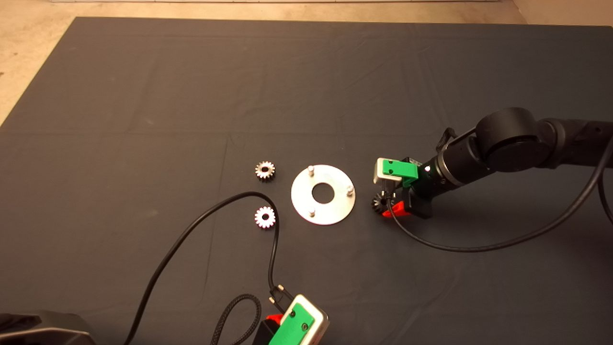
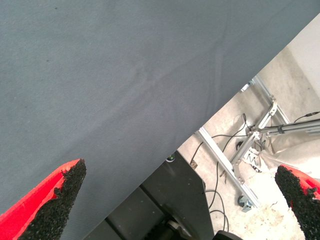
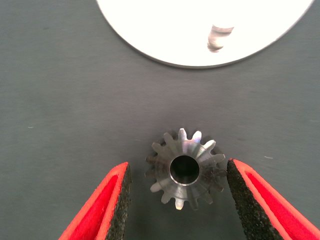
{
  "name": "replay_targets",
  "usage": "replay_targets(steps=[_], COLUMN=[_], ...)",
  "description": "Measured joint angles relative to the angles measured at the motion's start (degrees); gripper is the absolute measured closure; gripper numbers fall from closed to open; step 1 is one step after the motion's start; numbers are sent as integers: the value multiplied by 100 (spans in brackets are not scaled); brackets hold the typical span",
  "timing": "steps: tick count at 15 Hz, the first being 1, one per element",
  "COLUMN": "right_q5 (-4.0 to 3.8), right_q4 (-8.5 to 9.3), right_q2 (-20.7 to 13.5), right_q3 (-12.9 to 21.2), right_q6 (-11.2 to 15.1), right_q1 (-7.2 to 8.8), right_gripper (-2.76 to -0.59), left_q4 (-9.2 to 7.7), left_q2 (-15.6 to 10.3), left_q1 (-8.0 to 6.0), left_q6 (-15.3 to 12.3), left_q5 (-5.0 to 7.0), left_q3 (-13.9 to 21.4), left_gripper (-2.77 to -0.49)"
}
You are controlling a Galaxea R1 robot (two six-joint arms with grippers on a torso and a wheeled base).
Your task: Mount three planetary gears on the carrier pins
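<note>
Looks like the pick-up of the first gear: none of the three pins (image 1: 350, 190) on the disc (image 1: 323, 194) has a gear on it yet. The right gripper (image 3: 179, 172) is down at the mat just beside the disc's right edge, fingers closed on a gear (image 3: 185, 169). The pad on one side looks touching or nearly touching the teeth, the other seems to show a gap, but it's already pinched.

Next move, I'd guess: carry the gear to the disc, then line its centre hole up over the nearest pin and lower it straight — a tilted gear would likely jam on the peg.

The right arm reaches in low from the right edge, wrist angled down toward the mat.

The other two gears (image 1: 265, 170) (image 1: 265, 217) sit flat on the mat left of the disc, apart from it. The left gripper (image 1: 298, 326) waits at the lower edge of the mat, fingers wide apart, holding nothing.
</note>
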Motion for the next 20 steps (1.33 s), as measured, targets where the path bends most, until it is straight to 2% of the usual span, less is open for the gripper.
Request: replay_targets(steps=[2, 4, 6, 8, 12, 20], right_q5=[2, -5, -7, -7, -2, 0], right_q4=[-18, -127, -162, -182, -241, -250], right_q2=[0, 0, 0, -2, -5, -2], right_q3=[26, 30, 30, 30, 41, 41], right_q6=[2, 2, 2, 2, 0, 0], right_q1=[-106, -149, -208, -324, -330, -330], right_gripper=[-138, -125, -125, -121, -120, -109], left_q4=[0, 0, 0, 2, 0, 0], left_q2=[3, 7, 7, 7, 7, 7], left_q1=[0, 0, 0, 0, -2, -65], left_q6=[-24, -38, -61, -80, -88, -96], left_q5=[1, 1, 1, 1, 1, 1], left_q3=[0, 0, 0, 0, 0, 0], left_gripper=[-275, -275, -275, -275, -275, -275])
